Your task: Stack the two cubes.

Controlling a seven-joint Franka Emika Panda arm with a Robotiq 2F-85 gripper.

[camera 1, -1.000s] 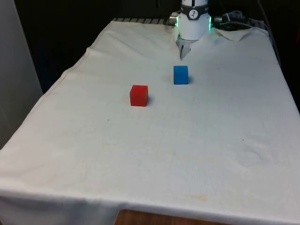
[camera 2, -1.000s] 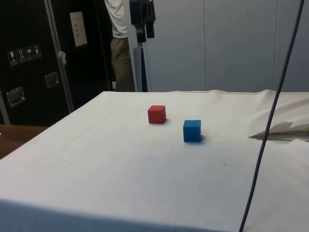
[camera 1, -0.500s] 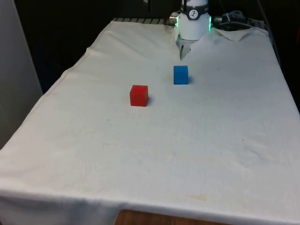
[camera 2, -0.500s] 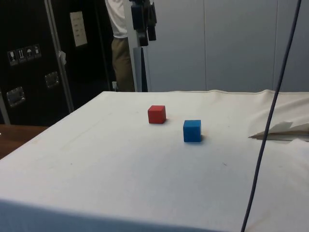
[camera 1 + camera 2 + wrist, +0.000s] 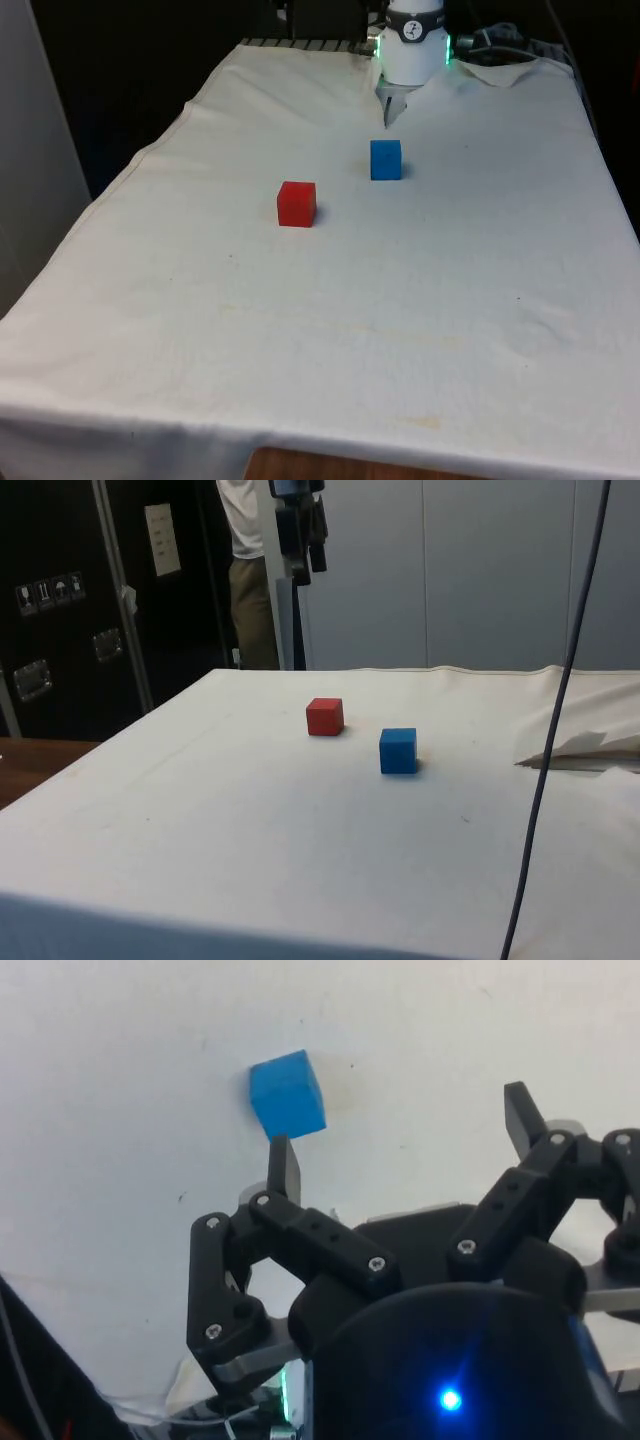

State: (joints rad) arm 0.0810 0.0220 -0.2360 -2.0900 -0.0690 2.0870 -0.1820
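Note:
A red cube (image 5: pixel 296 203) (image 5: pixel 325 717) sits on the white cloth toward the front view's left. A blue cube (image 5: pixel 385 159) (image 5: pixel 398 750) stands apart from it, closer to the robot's base (image 5: pixel 413 55). My gripper (image 5: pixel 306 552) hangs high above the table, well over both cubes. In the wrist view the gripper (image 5: pixel 400 1135) is open with nothing between its fingers, and the blue cube (image 5: pixel 288 1094) lies on the cloth far below, just off one fingertip (image 5: pixel 283 1162).
A person (image 5: pixel 245 570) stands behind the table's far side in the side view. A dark cable (image 5: pixel 556 720) hangs across that view's right. A raised fold of cloth (image 5: pixel 580 750) lies near the robot's end.
The gripper has drifted slightly along the table, high up, and its dark shape has come into the front view's top edge. Both cubes are unmoved.

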